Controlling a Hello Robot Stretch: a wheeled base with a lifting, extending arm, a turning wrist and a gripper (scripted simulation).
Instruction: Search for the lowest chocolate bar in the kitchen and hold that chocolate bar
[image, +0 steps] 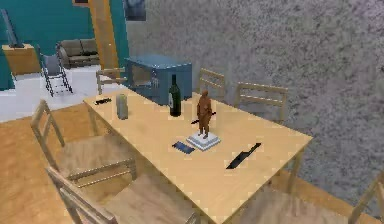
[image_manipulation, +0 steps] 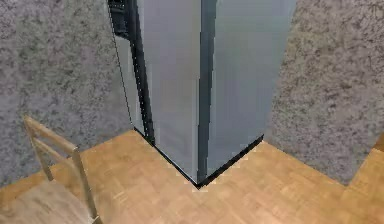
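Forward view, nearest first: pale wooden slat-back chairs (image: 72, 188) stood at lower left, tucked against a long light-wood dining table (image: 150, 135) running across the middle of the frame.

On the table, right of centre, lay a black knife-shaped object (image: 243, 156). Left of it was a small dark flat rectangle (image: 183, 148), just beside the white base of a brown standing figurine (image: 204, 118). Farther up stood a dark glass bottle (image: 175, 96) and a grey tumbler (image: 122, 106), with another small dark flat item (image: 103, 101) near the table's far left end. Behind it was a blue-grey box-like cabinet (image: 158, 75), and a grey sofa (image: 78, 50) sat in the upper left.

Arm side view: a wooden chair (image_manipulation: 58, 160) at lower left, then a tall grey steel refrigerator (image_manipulation: 200, 80) against a speckled grey wall.

Chocolate bar: not identified with confidence. The two dark flat items were candidates, but too small to tell. Finger state: cannot tell.

Risks, as judged:
- Taking either dark blob for the bar on shape alone; a closer look was needed.
- "Lowest" calls for comparing heights; settling on a tabletop item could miss a lower one elsewhere.
- The chairs ring the table, so the base could snag one while closing in.
- A reach toward the rectangle passes close to the figurine and bottle, and either could tip
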